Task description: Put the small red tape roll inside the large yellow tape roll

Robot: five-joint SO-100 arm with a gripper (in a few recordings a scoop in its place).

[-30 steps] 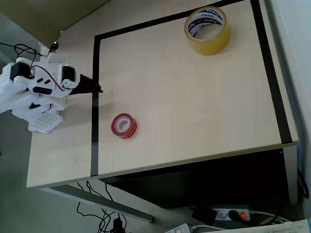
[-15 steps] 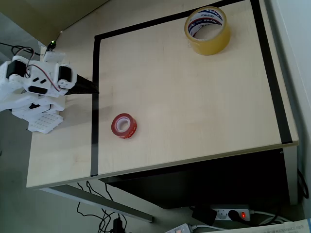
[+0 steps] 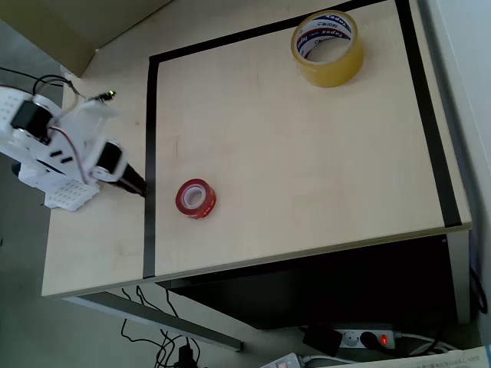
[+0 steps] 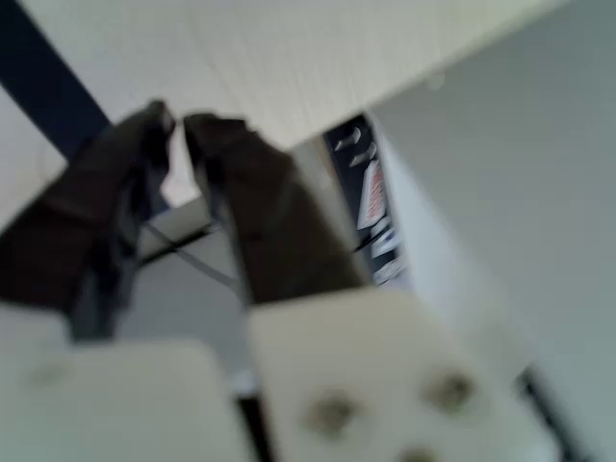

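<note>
1. At the nine o'clock edge of the overhead view, the end effector point(image 3: 138, 187) sits low over the bench point(image 3: 307, 169). Its dark tips point toward four o'clock and lie on the black tape border point(image 3: 149, 153).
2. Seen from the wrist view, the end effector point(image 4: 178, 125) has its two dark fingers nearly together, with only a thin slit between the tips and nothing gripped.
3. Just to the three o'clock side of those tips lies the small red tape roll point(image 3: 196, 198), flat on the bench, near the end effector but not touching it.
4. Up at one o'clock, well apart from the red roll, the large yellow tape roll point(image 3: 327, 47) also rests flat, its open core facing up and empty.
5. The step in hand looks like the reach for the red roll. To do it well, the fingers should likely spread first, then come down with one finger inside the white core and one outside the rim, pinching the wall rather than straddling the whole ring.
</note>
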